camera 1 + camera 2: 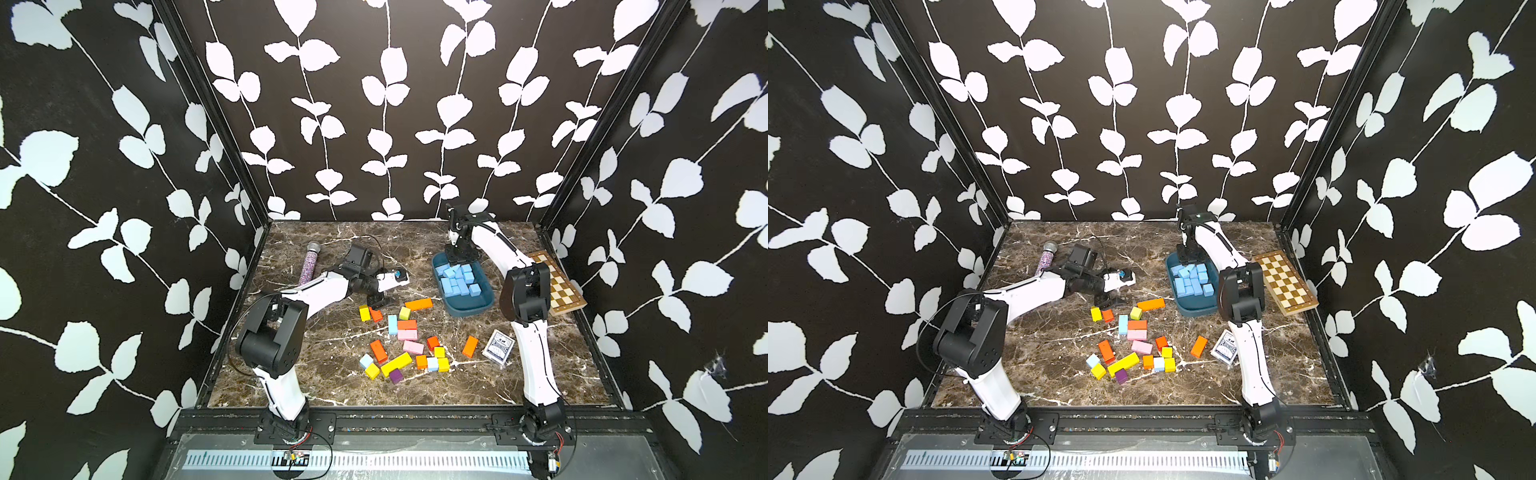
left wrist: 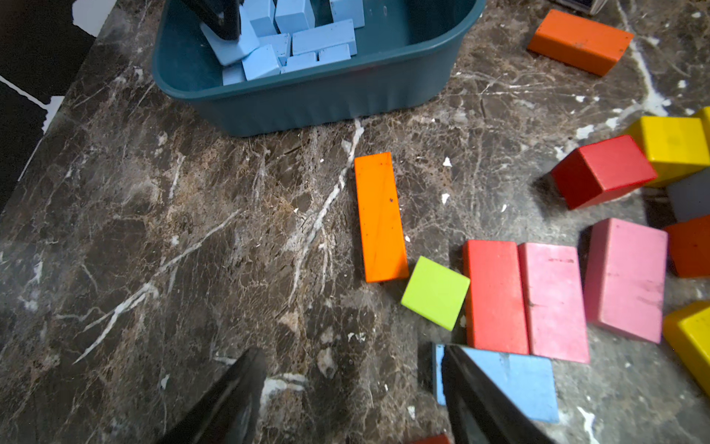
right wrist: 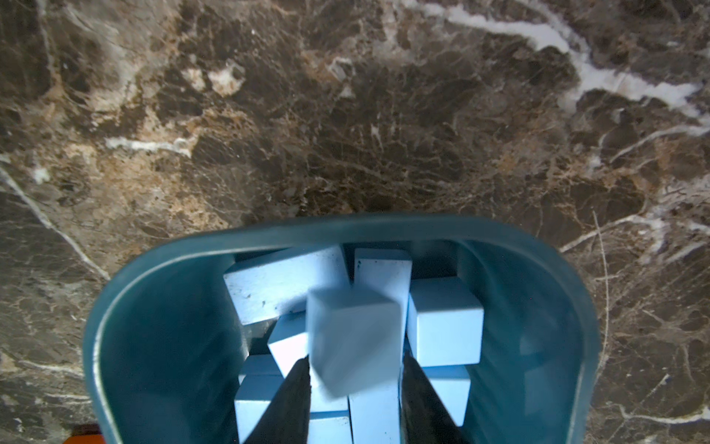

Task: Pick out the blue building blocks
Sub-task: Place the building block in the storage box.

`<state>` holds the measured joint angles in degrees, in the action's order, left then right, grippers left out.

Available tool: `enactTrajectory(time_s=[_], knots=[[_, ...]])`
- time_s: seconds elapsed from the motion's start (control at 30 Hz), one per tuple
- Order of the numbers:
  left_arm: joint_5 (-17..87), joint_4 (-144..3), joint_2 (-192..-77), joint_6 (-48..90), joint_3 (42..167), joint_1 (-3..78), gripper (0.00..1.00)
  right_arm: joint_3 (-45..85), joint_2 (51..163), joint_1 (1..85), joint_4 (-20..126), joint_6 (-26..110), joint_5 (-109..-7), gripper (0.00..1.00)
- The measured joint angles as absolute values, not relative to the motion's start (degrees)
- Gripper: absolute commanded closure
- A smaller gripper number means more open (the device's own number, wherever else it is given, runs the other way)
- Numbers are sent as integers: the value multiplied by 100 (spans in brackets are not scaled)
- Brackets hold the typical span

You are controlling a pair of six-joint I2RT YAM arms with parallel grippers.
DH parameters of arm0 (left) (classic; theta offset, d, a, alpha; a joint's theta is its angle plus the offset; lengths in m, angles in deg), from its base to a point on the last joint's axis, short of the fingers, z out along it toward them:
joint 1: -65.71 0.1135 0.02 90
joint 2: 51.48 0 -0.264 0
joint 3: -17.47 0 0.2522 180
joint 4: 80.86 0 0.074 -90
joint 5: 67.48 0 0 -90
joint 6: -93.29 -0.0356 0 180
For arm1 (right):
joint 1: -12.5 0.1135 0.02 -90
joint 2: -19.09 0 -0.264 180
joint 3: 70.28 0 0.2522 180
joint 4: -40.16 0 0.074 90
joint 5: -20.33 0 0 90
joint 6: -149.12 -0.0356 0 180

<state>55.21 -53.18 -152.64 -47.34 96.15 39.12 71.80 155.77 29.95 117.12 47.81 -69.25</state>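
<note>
- You have most of the job done: a crowded pile of matte light sky-blue building blocks lies in the dark teal rectangular plastic tray, toward the far right corner of the dark brown marble worktop
- Your right gripper hangs over the tray's far end with a blurred sky-blue cube at its fingertips. You cannot tell whether the jaws pinch it or have let go, so I judge this one as good as delivered
- Your left gripper is spread and empty, low over bare worktop at the far side of the mixed heap of orange, yellow, pink, red and purple blocks in the middle
- Left for you: a sky-blue rectangular bar just beside that left gripper, lying against a red and a pink bar, and probably the next pick
- Also left, toward the near edge: a paler blue cube at the heap's left side and a second pale cube between an orange and a yellow one
- By that count, about three picks remain
</note>
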Motion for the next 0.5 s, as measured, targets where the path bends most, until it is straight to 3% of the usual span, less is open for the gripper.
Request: enactTrajectory(time_s=[0.27,0.5], knots=[[5481,-4978,-15422,-4896,9827,3912,26,6952,15413,2995,11569,4753,-6918,61],[5453,-4245,-15450,-5562,10064,3910,26,5204,13997,2995,10684,4287,-6588,62]])
